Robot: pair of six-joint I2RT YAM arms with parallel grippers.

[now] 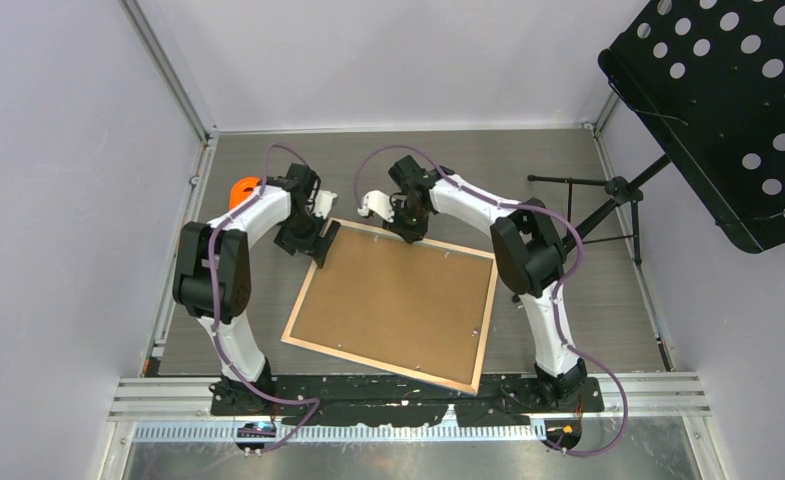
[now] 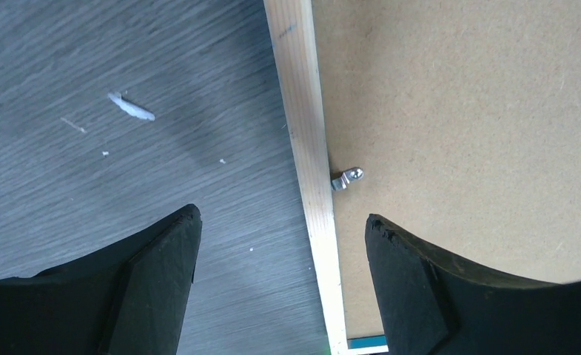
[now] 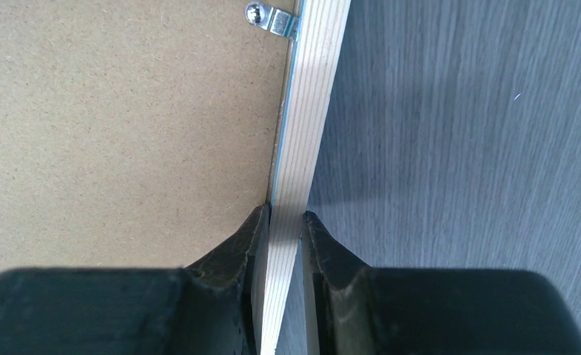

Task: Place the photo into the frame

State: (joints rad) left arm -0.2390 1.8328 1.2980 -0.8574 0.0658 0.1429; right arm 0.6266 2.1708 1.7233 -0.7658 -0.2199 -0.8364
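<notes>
Closing stage of a framing job: the frame [image 2: 300, 89] lies face down on the grey desk [image 1: 568, 180], its pale wood rim up and the brown backing board [image 1: 393, 300] seated inside it. The photo shows in no view; whether it lies beneath the board cannot be told. Both arms reach out to the frame's far side with elbows bowed outward and wrists turned down. The right gripper [image 3: 286, 214] pinches the wooden rim on the far edge, jaws narrow and pressed to either side of it. The left gripper [image 2: 281, 218] hangs above the left rim near the far corner, jaws wide and holding nothing, one finger over the desk and the other over the board. A small metal clip [image 2: 346, 178] sits at the rim just ahead of the open jaws and appears to reach onto the board. The work looks to be at the fastening step. The next move likely calls for both arms to shift and turn the whole frame straighter on the desk.
</notes>
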